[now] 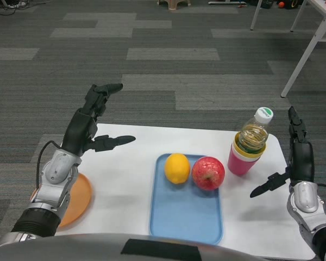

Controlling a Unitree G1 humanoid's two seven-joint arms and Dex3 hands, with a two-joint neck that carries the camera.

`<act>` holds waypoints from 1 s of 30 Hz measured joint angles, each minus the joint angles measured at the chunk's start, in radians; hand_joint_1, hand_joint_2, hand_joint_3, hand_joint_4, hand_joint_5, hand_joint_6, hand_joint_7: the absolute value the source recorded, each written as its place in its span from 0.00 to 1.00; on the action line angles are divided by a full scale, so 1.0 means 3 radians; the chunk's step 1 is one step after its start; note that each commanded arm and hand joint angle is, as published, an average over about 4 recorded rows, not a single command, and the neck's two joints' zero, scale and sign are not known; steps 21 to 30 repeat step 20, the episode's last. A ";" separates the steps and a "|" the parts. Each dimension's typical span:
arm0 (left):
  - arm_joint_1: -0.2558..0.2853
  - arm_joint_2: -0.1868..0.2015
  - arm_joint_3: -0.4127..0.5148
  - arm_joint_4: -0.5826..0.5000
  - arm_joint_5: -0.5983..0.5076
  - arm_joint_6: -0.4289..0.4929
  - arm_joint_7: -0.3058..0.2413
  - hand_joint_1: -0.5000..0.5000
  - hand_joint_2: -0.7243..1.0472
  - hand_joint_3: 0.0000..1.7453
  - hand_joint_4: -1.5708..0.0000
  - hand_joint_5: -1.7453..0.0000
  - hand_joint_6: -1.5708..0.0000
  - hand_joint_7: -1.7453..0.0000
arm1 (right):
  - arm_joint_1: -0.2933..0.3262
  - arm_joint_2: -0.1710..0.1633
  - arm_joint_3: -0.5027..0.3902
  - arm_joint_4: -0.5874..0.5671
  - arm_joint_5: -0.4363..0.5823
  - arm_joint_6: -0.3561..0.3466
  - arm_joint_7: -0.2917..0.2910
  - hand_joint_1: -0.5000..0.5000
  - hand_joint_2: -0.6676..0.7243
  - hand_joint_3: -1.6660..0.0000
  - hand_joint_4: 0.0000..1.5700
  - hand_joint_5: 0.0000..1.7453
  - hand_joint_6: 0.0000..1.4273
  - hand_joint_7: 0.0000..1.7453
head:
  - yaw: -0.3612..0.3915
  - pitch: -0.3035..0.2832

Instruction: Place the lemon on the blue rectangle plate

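White table (125, 185) — blue plate (185, 217), orange plate (79, 201), cup (242, 160)

You have open table (125, 179) left of centre; right of centre, cup (243, 157) and bottle (256, 130) block.

Below our left hand (95, 122), we see the orange plate (79, 198) only in part, our own forearm covering its left side. Left of our right hand (293, 155), the bottle (254, 133) stands in the pink cup (244, 157), its lower body hidden and its cap print too small to read. The red apple (208, 173) covers the blue rectangle plate (185, 217) behind it.
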 measured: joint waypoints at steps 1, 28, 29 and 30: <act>-0.0001 0.0000 -0.0009 0.0000 0.0003 0.0009 -0.0008 0.02 0.75 0.05 1.00 0.94 1.00 0.44 | 0.0000 0.0000 0.0000 0.0000 0.0000 0.0000 0.0000 0.04 0.86 1.00 0.00 0.00 0.00 0.00 | -0.0003 0.0000; -0.0074 0.0000 -0.0051 0.0001 0.0039 0.0019 -0.0027 0.02 0.75 0.05 1.00 0.94 1.00 0.43 | 0.0000 0.0000 0.0000 0.0009 0.0000 0.0000 0.0000 0.04 0.86 1.00 0.00 0.00 0.00 0.00 | -0.0016 -0.0023; -0.0074 0.0000 -0.0051 0.0001 0.0039 0.0019 -0.0027 0.02 0.75 0.05 1.00 0.94 1.00 0.43 | 0.0000 0.0000 0.0000 0.0009 0.0000 0.0000 0.0000 0.04 0.86 1.00 0.00 0.00 0.00 0.00 | -0.0016 -0.0023; -0.0074 0.0000 -0.0051 0.0001 0.0039 0.0019 -0.0027 0.02 0.75 0.05 1.00 0.94 1.00 0.43 | 0.0000 0.0000 0.0000 0.0009 0.0000 0.0000 0.0000 0.04 0.86 1.00 0.00 0.00 0.00 0.00 | -0.0016 -0.0023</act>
